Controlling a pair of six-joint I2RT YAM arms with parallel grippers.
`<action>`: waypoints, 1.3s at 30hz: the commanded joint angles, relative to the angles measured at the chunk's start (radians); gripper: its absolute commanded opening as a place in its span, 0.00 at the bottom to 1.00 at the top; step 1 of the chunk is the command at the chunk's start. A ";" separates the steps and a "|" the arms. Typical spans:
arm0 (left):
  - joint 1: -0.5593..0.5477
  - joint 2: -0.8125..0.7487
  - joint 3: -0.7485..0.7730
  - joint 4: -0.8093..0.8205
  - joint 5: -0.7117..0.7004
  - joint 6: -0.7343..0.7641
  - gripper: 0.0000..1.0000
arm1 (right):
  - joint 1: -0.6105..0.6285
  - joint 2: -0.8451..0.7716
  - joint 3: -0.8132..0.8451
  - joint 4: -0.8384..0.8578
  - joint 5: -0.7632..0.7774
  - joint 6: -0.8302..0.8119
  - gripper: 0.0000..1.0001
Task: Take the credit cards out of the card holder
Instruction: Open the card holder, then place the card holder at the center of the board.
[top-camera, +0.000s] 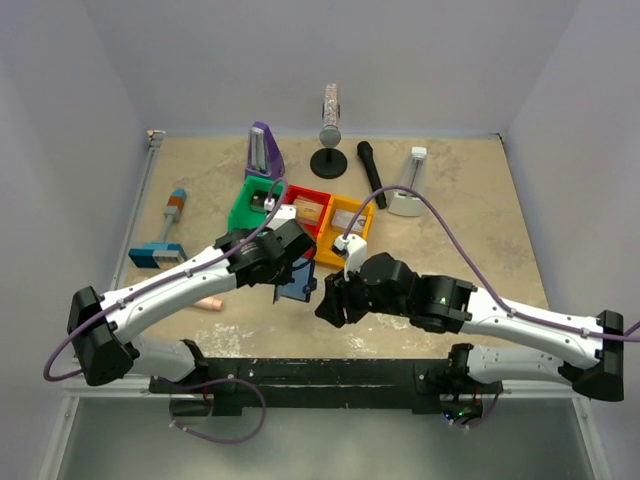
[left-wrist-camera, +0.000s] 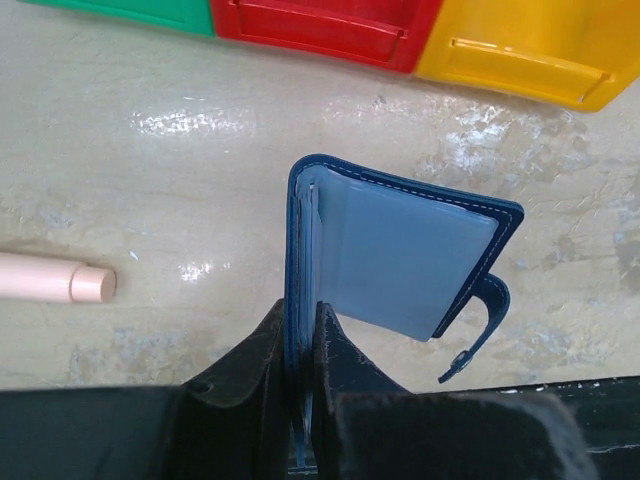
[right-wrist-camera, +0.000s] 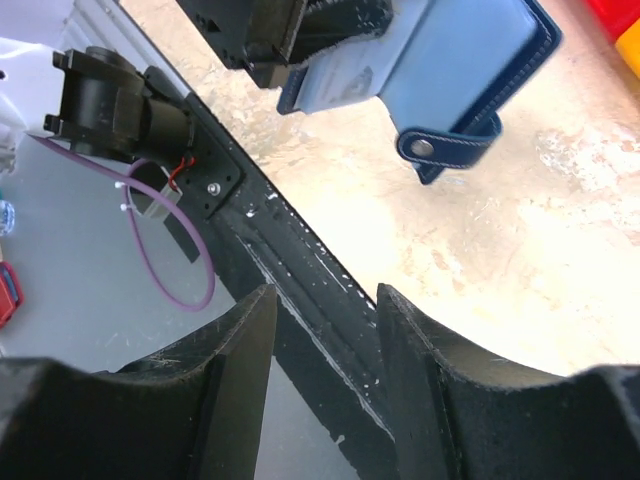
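Card holder (left-wrist-camera: 410, 260) held open over the counter (left-wrist-camera: 180, 220), in front of the coloured bins (left-wrist-camera: 320, 25). The left gripper (left-wrist-camera: 300, 322) pinches one cover edge-on between its jaws, so the other cover swings free and the pale pocketed lining is exposed; the snap strap (left-wrist-camera: 470, 340) hangs undone. The right gripper (right-wrist-camera: 325, 310) hovers just beside the open side, jaws spread and holding nothing, apparently placed to reach the pockets. Thin pale edges show inside the clamped cover; whether these are the credit cards cannot be told. Judged stage: holder opened and presented, no card withdrawn yet.
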 joint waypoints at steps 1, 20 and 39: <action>-0.011 0.007 0.070 -0.066 -0.012 -0.017 0.00 | -0.001 -0.051 -0.030 0.048 0.032 0.019 0.49; -0.011 0.020 -0.086 0.267 0.381 -0.061 0.00 | -0.024 0.010 -0.102 0.179 -0.021 0.032 0.28; 0.037 -0.030 -0.396 0.721 0.642 -0.045 0.00 | -0.308 0.097 -0.416 0.431 -0.236 0.182 0.17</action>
